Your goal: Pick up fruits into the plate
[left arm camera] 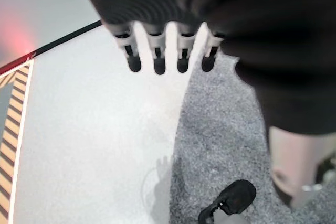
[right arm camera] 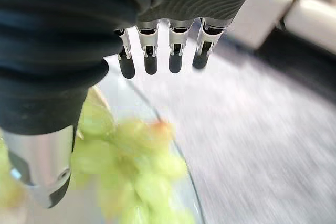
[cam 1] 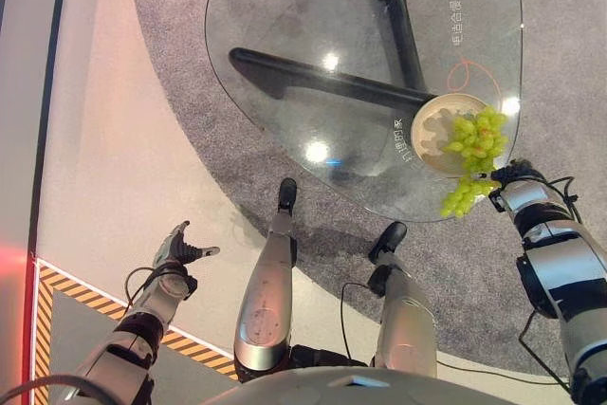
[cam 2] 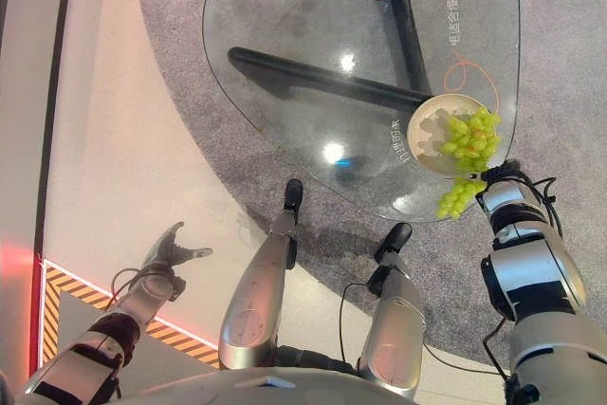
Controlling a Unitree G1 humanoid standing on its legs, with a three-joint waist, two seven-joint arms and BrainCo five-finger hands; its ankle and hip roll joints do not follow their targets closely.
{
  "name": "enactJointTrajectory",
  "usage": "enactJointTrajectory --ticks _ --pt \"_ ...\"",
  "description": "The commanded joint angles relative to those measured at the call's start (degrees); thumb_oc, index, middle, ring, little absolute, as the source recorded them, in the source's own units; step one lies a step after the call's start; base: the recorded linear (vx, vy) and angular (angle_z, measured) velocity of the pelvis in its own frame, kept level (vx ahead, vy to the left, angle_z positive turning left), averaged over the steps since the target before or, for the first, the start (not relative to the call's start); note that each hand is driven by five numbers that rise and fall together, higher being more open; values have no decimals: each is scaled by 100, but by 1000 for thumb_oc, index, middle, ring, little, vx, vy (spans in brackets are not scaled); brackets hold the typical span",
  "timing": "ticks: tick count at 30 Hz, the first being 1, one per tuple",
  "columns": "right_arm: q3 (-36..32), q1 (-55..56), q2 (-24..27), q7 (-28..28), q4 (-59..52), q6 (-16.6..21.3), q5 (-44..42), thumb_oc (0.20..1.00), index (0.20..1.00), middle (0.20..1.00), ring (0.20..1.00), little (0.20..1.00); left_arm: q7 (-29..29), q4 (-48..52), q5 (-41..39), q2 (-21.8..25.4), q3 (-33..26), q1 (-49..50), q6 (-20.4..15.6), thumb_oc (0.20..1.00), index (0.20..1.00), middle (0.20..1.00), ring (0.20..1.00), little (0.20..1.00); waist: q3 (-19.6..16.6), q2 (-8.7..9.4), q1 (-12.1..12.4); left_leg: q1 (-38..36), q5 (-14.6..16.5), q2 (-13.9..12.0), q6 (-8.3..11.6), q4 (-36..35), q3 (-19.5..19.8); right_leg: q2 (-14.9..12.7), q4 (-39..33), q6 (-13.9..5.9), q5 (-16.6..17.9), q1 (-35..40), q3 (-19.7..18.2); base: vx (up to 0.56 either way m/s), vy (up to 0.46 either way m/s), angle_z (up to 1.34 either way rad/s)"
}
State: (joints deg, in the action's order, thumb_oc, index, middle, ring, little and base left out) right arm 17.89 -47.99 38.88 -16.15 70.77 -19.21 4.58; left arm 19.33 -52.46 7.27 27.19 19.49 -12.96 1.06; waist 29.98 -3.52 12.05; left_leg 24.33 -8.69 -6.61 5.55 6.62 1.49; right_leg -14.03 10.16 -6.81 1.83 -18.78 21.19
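The right hand point(cam 1: 513, 175) hangs at the glass table's point(cam 1: 285, 35) near edge with fingers point(right arm camera: 150, 62) straight, holding nothing. The green grapes point(cam 1: 474, 144) lie just below the fingertips, partly in the plate point(cam 1: 427, 130), partly trailing over its rim. The left hand point(cam 1: 177, 248) hangs open over the floor.

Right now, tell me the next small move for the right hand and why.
Probably draw the right hand back from the table edge. Its fingers look straight, not curled on anything, and the green grapes already lie on the plate, though a bunch hangs over its near rim.
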Motion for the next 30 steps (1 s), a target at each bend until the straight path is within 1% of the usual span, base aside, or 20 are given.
enactJointTrajectory --ticks 1,6,7,9,11,13,14,15,18,20,21,23,25,27,29,30 --pt "-7 -46 642 -827 -196 504 241 1000 1000 1000 1000 1000 68 28 -222 87 172 416 3 1000 1000 1000 1000 1000 -19 -239 -59 -47 705 597 -459 243 -270 283 998 143 -480 -466 -259 0 0 0" --pt "-74 102 609 -1462 -655 1294 321 1000 1000 1000 1000 1000 134 -82 -257 69 114 473 -34 1000 1000 1000 1000 1000 -19 -167 -161 -306 780 542 -441 191 -370 344 887 138 -489 -248 -291 -28 4 -2" --pt "-85 185 588 -1594 -807 1534 416 1000 1000 1000 1000 1000 149 -129 -219 50 90 491 -52 1000 1000 1000 1000 1000 -19 -148 -190 -385 795 531 -437 168 -389 353 852 137 -490 -183 -296 -41 24 -1" --pt "1 424 511 -1839 -1348 1878 848 1000 1000 1000 1000 1000 191 -340 -214 -8 4 484 -112 1000 1000 1000 1000 1000 -19 -65 -285 -646 830 496 -412 115 -449 368 717 121 -475 69 -325 -43 41 -6" --pt "112 588 458 -1979 -1727 2160 1190 1000 1000 1000 1000 1000 247 -426 -269 -37 -72 448 -143 1000 1000 1000 1000 1000 -19 19 -363 -859 848 458 -391 62 -504 395 580 101 -450 280 -368 -48 28 -13" --pt "125 926 339 -1981 -2073 2394 1378 1000 1000 1000 1000 1000 227 -515 -272 -86 -153 374 -141 1000 1000 1000 1000 1000 -51 109 -445 -1115 887 386 -355 -3 -575 386 454 80 -448 548 -363 -26 18 -14" --pt "156 1152 227 -2007 -2204 2473 1578 1000 1000 1000 1000 1000 180 -570 -282 -99 -183 376 -164 1000 1000 1000 1000 1000 -142 170 -496 -1235 895 349 -344 -57 -595 405 360 59 -431 664 -393 24 7 -9" --pt "188 1352 145 -2023 -2310 2494 1629 1000 1000 1000 1000 1000 106 -609 -191 -120 -216 373 -101 1000 1000 1000 1000 1000 -242 208 -532 -1298 888 310 -332 -113 -607 408 276 49 -408 743 -381 57 2 -4" --pt "151 2029 -183 -1861 -2445 2711 1724 1000 1000 1000 1000 1000 -27 -811 -128 -189 -289 468 -109 1000 1000 1000 1000 1000 -568 360 -655 -1638 913 230 -299 -275 -632 425 7 8 -383 1106 -451 92 8 -7" --pt "73 2453 -320 -1602 -2437 2896 1669 1000 1000 1000 1000 1000 -44 -928 -67 -250 -325 563 -149 1000 1000 1000 1000 1000 -780 446 -714 -1802 926 206 -294 -357 -680 418 -153 -27 -341 1278 -476 76 18 -23" --pt "16 2862 -497 -1471 -2402 2972 1563 1000 1000 1000 1000 1000 -86 -1017 -9 -309 -389 647 -69 1000 1000 1000 1000 1000 -981 512 -779 -1934 930 163 -277 -422 -738 381 -306 -60 -281 1408 -499 72 31 -30" --pt "-40 3250 -715 -1219 -2332 3009 1534 1000 1000 1000 1000 1000 -163 -1173 22 -386 -473 721 -3 1000 1000 1000 1000 1000 -1220 558 -871 -2118 913 92 -247 -541 -861 348 -501 -110 -200 1568 -519 72 39 -23" --pt "-78 3471 -838 -1155 -2283 3028 1524 1000 1000 1000 1000 1000 -209 -1262 -1 -426 -509 738 47 1000 1000 1000 1000 1000 -1357 582 -932 -2239 881 34 -210 -635 -948 337 -644 -139 -138 1684 -530 37 20 -22" --pt "-168 3853 -1102 -969 -2155 2890 1392 1000 1000 1000 1000 1000 -262 -1406 -74 -501 -596 736 177 1000 1000 1000 1000 1000 -1602 613 -1068 -2398 839 -62 -139 -746 -1141 288 -843 -200 -52 1842 -540 39 23 -26" --pt "-278 4133 -1318 -717 -1833 2859 1306 1000 1000 1000 1000 1000 -359 -1576 -151 -563 -679 693 302 1000 1000 1000 1000 1000 -1791 618 -1184 -2512 864 -115 -123 -744 -1266 255 -890 -218 -35 1930 -570 57 14 -16" --pt "-302 4211 -1361 -681 -1738 2906 1352 1000 1000 1000 1000 1000 -384 -1619 -136 -579 -696 694 322 1000 1000 1000 1000 1000 -1841 617 -1207 -2544 876 -124 -123 -743 -1291 251 -897 -221 -37 1952 -582 67 1 -20"
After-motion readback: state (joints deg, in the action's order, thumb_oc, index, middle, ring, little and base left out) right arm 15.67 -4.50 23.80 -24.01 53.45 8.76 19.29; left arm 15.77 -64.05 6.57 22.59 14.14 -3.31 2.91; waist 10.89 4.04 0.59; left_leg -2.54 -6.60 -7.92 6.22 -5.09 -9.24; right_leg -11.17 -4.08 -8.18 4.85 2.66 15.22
